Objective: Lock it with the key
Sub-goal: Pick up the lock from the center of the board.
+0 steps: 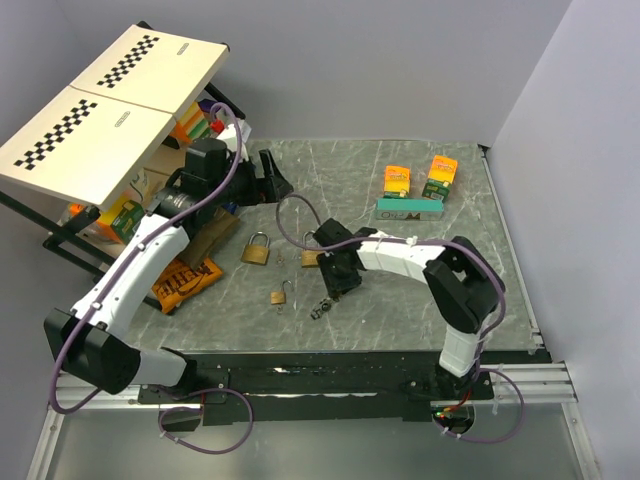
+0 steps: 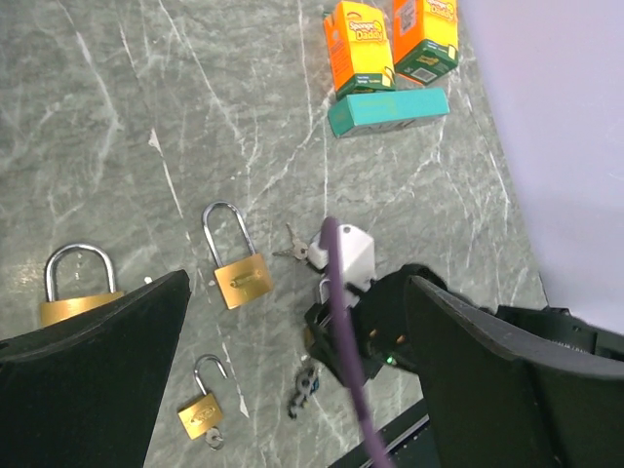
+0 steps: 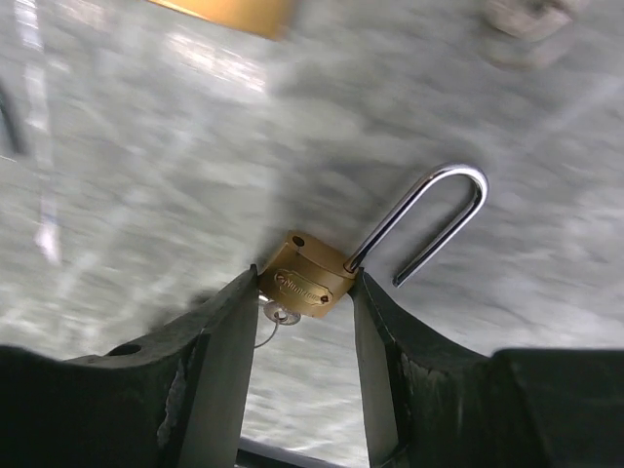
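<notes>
The key, a dark-grey bunch (image 1: 322, 308), lies on the marble table just below my right gripper (image 1: 335, 285); it also shows in the left wrist view (image 2: 304, 385). A small brass padlock (image 1: 283, 295) with its shackle open lies left of it, a single silver key (image 3: 283, 314) in its base. In the right wrist view another small padlock (image 3: 307, 278) shows between the tips of my right gripper (image 3: 307, 283), whose jaws are closed on it. My left gripper (image 1: 268, 178) hovers open at the back left, nothing between its fingers (image 2: 117, 361).
A large brass padlock (image 1: 257, 250) and a medium one (image 2: 239, 278) lie near the middle, a loose silver key (image 2: 292, 253) beside them. Two orange boxes (image 1: 397, 180) and a teal box (image 1: 410, 210) stand back right. A checkerboard rack (image 1: 110, 100) and snack bag (image 1: 185, 280) are left.
</notes>
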Controlling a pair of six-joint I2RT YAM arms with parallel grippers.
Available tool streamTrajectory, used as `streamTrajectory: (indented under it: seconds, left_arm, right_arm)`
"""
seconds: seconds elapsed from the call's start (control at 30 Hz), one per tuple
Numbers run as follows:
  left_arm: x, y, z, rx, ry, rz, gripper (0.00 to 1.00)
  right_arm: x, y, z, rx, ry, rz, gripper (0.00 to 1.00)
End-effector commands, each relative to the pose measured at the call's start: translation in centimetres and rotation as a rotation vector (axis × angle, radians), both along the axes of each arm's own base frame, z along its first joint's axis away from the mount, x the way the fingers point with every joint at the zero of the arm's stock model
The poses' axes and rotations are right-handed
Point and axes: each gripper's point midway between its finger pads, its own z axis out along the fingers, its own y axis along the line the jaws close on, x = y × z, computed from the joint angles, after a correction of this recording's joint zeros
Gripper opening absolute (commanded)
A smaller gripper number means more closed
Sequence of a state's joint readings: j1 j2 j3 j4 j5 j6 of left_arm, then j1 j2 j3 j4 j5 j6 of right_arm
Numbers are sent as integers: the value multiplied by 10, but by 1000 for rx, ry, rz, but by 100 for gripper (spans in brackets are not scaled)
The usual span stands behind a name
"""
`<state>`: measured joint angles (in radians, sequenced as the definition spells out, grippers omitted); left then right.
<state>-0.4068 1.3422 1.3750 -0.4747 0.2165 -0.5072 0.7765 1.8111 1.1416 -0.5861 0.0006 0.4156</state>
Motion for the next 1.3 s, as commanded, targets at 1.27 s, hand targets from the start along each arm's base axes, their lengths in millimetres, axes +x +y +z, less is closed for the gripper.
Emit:
streamTrajectory:
  seconds: [1.27]
  left_arm:
    - [-30, -84, -65, -248, 339, -491, 82]
  right_arm:
    - [-5, -39, 133, 217, -669, 749, 0]
